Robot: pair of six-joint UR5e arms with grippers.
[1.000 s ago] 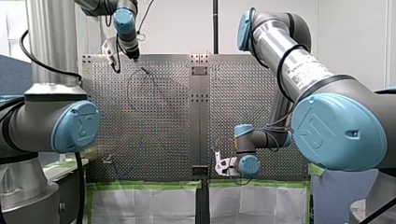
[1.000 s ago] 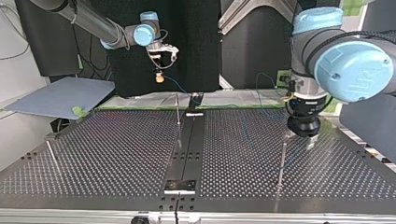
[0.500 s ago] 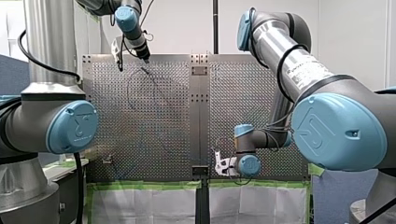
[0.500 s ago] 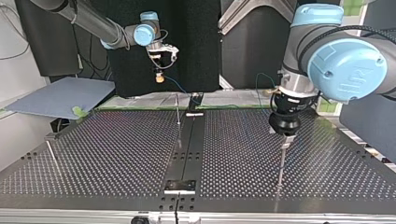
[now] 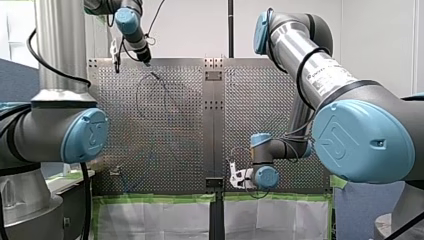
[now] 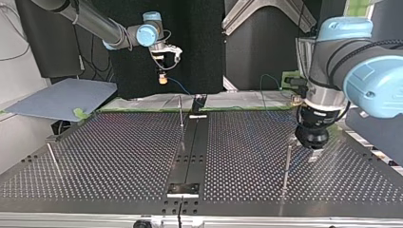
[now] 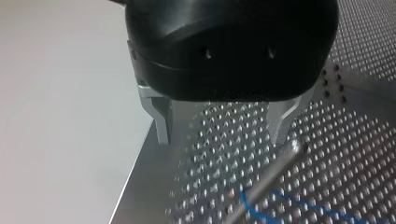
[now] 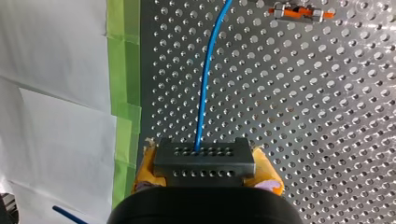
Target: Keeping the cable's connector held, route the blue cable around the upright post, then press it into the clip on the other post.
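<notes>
In the top view the desk [image 6: 119,156] holds three posts: the thin post [image 6: 287,166] at the right, the middle post [image 6: 181,111] near the far side, and the edge post [image 6: 53,159] at the left. My left gripper [image 6: 312,153] hangs just right of the thin post's tip — my right gripper [image 6: 163,80] is up over the desk's far edge, left of the middle. In the right wrist view the connector [image 8: 204,161] sits between the gripper's fingers. The cable [image 8: 205,84] runs ahead over the desk, beside a strip of tape [image 8: 123,70] along the edge.
</notes>
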